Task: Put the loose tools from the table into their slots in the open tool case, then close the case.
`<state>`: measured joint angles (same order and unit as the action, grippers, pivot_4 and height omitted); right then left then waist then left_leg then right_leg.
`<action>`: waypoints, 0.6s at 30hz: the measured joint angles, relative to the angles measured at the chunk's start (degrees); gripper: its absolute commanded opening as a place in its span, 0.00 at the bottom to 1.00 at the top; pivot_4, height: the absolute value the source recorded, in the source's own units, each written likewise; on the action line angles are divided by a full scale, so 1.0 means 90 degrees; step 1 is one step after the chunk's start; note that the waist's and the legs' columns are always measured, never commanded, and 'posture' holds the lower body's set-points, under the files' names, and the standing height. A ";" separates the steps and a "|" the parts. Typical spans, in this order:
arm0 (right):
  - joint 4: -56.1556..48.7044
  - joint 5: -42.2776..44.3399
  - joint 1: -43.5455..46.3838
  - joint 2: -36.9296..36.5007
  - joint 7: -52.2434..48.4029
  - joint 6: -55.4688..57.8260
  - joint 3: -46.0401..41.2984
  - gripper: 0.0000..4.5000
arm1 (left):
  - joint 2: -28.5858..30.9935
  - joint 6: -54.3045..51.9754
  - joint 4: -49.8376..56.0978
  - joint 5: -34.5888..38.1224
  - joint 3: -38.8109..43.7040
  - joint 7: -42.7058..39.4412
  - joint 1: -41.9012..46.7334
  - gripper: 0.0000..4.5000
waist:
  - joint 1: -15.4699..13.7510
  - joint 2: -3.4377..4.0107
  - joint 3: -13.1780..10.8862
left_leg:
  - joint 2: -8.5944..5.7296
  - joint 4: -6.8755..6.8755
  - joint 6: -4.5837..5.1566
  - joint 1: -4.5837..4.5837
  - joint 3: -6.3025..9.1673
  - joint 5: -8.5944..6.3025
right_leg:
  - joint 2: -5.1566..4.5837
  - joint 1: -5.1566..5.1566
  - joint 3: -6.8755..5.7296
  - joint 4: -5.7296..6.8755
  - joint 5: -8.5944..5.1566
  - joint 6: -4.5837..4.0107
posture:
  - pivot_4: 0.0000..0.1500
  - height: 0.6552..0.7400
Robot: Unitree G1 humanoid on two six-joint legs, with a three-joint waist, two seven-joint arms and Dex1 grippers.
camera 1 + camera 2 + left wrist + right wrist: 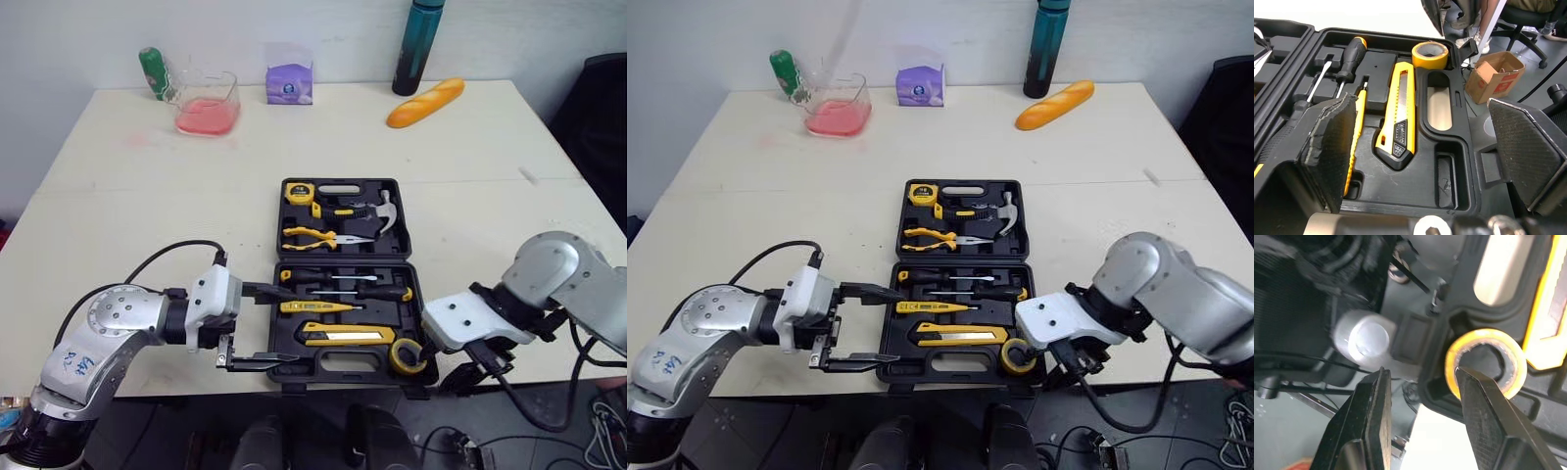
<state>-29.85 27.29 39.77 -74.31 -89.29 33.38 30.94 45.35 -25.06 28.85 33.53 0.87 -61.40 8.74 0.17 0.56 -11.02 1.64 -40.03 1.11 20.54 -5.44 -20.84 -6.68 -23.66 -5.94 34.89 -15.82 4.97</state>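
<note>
The black tool case (345, 260) lies open at the table's front edge. Its far half holds a tape measure (299, 192), pliers (313, 236) and a hammer (377, 212). Its near half holds screwdrivers (343, 284), a yellow tester pen (318, 306), a yellow utility knife (348, 335) and a yellow tape roll (408, 356). My left gripper (269, 325) is open at the near half's left side, one finger over the case's edge, the other by its front corner. My right gripper (1420, 377) is open at the front right corner, one finger on the tape roll (1484, 360), the other outside the case wall.
At the table's (147, 196) back stand a green can (154, 73), a clear container of pink stuff (208, 106), a purple box (290, 80), a teal bottle (418, 47) and a bread loaf (425, 102). A cardboard box (1497, 73) sits on the floor beyond the front edge.
</note>
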 measured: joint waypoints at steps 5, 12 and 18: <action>0.0473 0.0531 -0.0264 0.0259 0.0003 0.0032 -0.0629 0.48 | -0.0001 0.0074 -0.0005 -0.0006 0.0074 0.0049 -0.0012 1.00 | -0.0008 -0.0002 0.0001 | 0.0000 -0.0001 -0.0001 0.0000 -0.0004 -0.0001 | 0.0002 0.0000 0.0000 0.0002 -0.0001 -0.0001 | 1.00 0.94; 0.1399 0.1329 -0.2022 0.0763 -0.0020 -0.0790 -0.2127 0.37 | -0.0001 0.0177 -0.0056 -0.0006 0.0200 0.0066 -0.0018 1.00 | -0.0079 -0.0010 0.0002 | -0.0003 -0.0003 0.0007 0.0001 -0.0006 -0.0005 | 0.0005 0.0005 -0.0006 0.0003 0.0000 0.0000 | 1.00 0.94; 0.1514 0.1527 -0.2742 0.1519 0.0007 -0.1402 -0.2900 0.01 | 0.0001 0.0171 -0.0060 -0.0002 0.0252 0.0042 0.0000 1.00 | -0.0047 -0.0013 0.0003 | 0.0001 0.0000 0.0006 -0.0014 -0.0013 -0.0002 | 0.0009 0.0009 -0.0007 0.0009 0.0001 0.0002 | 1.00 0.94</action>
<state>-16.22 41.04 15.09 -60.64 -89.23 20.76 4.84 45.36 -23.52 28.31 33.51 3.14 -61.02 8.74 -0.25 0.44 -10.99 1.66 -40.03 1.16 20.41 -5.55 -20.86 -6.60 -23.58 -6.00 34.96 -15.80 4.99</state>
